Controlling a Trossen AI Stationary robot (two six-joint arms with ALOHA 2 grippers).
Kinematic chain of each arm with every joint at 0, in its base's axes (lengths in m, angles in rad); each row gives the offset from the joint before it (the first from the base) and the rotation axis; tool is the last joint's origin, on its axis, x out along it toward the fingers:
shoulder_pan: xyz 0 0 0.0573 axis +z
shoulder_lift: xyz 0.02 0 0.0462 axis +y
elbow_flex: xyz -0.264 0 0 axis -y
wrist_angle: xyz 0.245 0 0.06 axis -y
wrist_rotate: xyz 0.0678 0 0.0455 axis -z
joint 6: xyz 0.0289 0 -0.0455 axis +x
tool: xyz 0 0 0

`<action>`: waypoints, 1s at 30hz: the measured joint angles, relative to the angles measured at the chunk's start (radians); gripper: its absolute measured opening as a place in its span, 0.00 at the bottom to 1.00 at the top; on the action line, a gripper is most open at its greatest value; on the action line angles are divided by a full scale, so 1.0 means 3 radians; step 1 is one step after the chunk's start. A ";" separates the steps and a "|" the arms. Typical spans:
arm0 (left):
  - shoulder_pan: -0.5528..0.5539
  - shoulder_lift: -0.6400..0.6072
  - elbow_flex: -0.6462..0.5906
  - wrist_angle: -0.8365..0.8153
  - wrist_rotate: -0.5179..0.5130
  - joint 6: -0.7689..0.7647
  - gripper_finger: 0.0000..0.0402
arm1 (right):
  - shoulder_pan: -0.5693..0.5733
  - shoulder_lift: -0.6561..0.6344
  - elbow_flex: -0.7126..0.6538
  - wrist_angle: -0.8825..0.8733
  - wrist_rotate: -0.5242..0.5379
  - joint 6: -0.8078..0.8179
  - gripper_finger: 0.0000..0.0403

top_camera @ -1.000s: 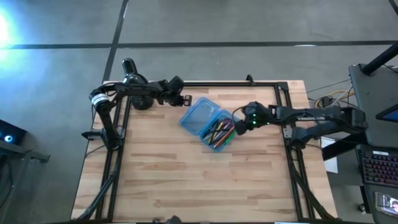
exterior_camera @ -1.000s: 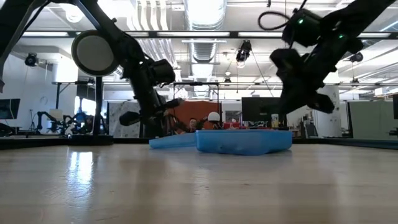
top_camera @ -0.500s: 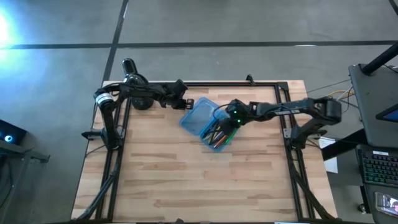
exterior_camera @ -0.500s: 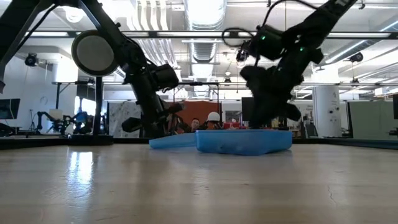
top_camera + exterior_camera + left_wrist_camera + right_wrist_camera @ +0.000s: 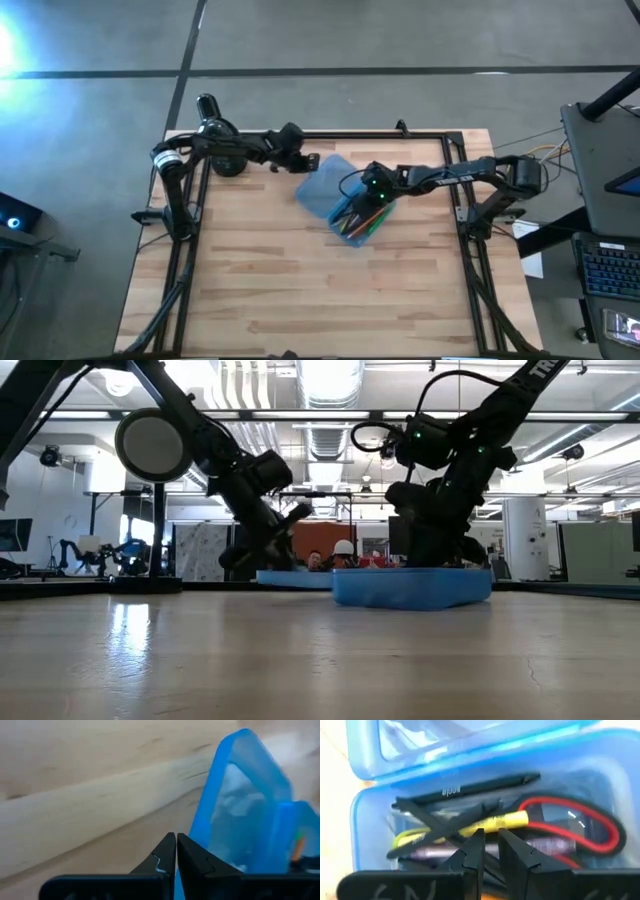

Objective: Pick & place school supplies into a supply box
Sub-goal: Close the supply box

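Jaws nearly shut – right gripper (image 5: pixel 489 840) over supply box (image 5: pixel 345 200) – left gripper (image 5: pixel 176 851) shut beside it

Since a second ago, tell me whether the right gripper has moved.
Yes. In the high view the right gripper has travelled left, away from the table's right rail, and now sits over the open supply box.

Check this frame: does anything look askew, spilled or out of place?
The supply box sits at an angle to the table edges, lid open. Inside, the pens and red-handled scissors lie crossed in a jumble rather than lined up. Nothing has spilled onto the table.
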 joint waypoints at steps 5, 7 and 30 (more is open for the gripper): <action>0.0004 -0.0018 0.0186 0.0007 0.0136 0.0004 0.00 | -0.0002 0.0034 -0.0003 -0.0081 0.0032 -0.0029 0.12; 0.0003 -0.0018 0.0278 0.0008 0.0183 0.0011 0.00 | -0.0002 0.0062 -0.0006 -0.0100 0.0036 -0.0074 0.12; -0.0294 -0.0036 0.0746 0.0073 0.0493 -0.0421 0.00 | 0.0001 0.0109 -0.0005 -0.0138 0.0140 -0.0265 0.12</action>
